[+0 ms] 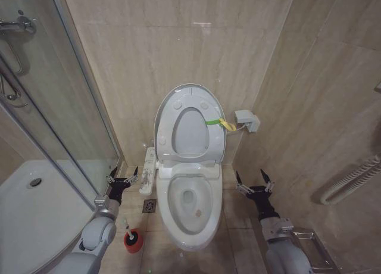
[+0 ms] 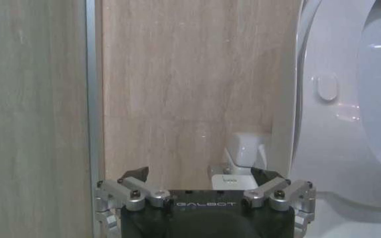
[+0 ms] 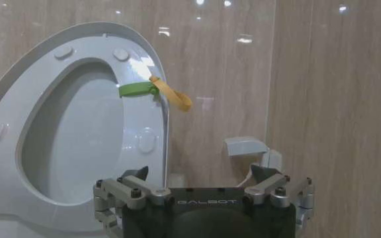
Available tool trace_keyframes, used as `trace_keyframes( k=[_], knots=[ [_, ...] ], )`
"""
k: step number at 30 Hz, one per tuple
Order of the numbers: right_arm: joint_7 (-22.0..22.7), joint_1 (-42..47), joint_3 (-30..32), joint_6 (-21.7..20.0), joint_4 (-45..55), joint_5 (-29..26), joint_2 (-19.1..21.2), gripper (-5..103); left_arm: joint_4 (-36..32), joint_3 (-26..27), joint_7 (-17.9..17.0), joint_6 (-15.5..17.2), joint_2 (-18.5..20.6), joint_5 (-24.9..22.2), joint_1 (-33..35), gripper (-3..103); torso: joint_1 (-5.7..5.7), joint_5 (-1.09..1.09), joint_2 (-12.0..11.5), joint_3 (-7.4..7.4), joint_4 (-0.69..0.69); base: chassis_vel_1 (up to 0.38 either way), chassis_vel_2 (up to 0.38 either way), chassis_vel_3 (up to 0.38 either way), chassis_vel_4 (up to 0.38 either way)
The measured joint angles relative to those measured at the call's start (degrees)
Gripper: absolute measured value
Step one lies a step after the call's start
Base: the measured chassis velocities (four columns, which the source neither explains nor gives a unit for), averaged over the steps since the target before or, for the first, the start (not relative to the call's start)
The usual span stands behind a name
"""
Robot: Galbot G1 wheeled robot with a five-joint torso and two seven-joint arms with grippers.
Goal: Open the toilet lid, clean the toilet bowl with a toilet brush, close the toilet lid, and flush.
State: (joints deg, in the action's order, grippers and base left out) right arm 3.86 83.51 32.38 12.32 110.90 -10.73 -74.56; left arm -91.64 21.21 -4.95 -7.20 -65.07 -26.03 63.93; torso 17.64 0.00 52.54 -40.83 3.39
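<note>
Glass shower door (image 1: 53,107) far left, white shower tray (image 1: 36,208) near left, floor drain (image 1: 149,206), wall socket box (image 1: 247,120) far right, white hose (image 1: 351,181) right.

Bathroom: toilet bowl (image 1: 189,204), shower tray (image 1: 36,214)

Soft, even indoor light; glare spots on the glossy wall tiles (image 3: 243,38).

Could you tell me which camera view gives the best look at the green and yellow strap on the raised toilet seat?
The right wrist view: the green and yellow strap appears large there, looped over the seat ring's edge. The head view shows the strap small, trailing toward the wall. The left wrist view catches just the raised seat's edge.
</note>
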Motion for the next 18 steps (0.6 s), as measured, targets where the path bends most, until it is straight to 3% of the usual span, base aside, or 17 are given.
trace_keyframes(
  k=[18],
  knots=[
    [0.0, 0.0, 0.0, 0.0, 0.0, 0.0, 0.0, 100, 0.0, 0.0, 0.0, 0.0, 0.0, 0.0, 0.0, 100, 0.0, 0.0, 0.0, 0.0, 0.0, 0.0, 0.0, 0.0, 0.0]
  ],
)
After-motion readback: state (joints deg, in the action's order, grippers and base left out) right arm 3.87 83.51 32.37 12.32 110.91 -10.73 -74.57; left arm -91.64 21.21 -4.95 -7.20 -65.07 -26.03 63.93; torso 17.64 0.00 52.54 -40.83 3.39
